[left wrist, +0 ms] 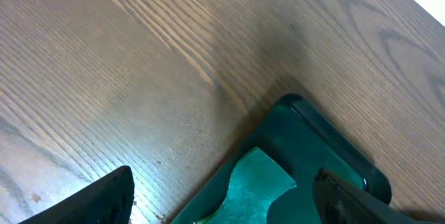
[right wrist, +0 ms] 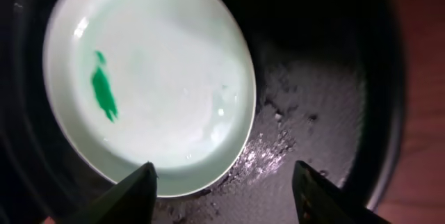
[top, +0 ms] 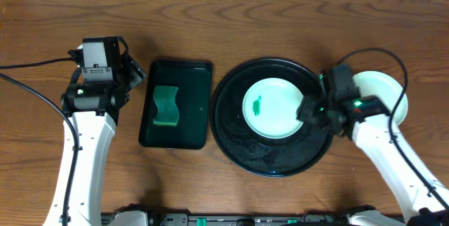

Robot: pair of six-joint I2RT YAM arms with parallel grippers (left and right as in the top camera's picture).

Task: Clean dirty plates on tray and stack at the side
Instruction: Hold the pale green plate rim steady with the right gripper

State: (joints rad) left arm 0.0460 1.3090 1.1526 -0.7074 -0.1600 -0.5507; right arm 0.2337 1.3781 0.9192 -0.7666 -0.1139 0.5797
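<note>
A pale mint-green plate (top: pixel 273 108) with a small green smear (top: pixel 257 104) lies in the round black tray (top: pixel 231 142). My right gripper (top: pixel 309 108) hovers at the plate's right edge. In the right wrist view its jaws stand open (right wrist: pixel 224 167), one finger over the plate's (right wrist: pixel 160 64) near rim, the other over the wet tray floor (right wrist: pixel 313 113); nothing is held. A second pale plate (top: pixel 382 89) rests on the table right of the tray, partly hidden by the right arm. My left gripper (top: pixel 133 68) is open and empty beside the small tray.
A rectangular black tray (top: pixel 200 114) left of the round one holds a green sponge (top: pixel 166 106). In the left wrist view the open left gripper (left wrist: pixel 222 175) straddles that tray's corner (left wrist: pixel 327 133) and the sponge (left wrist: pixel 261 182). A black cable (top: pixel 28 64) crosses the far left.
</note>
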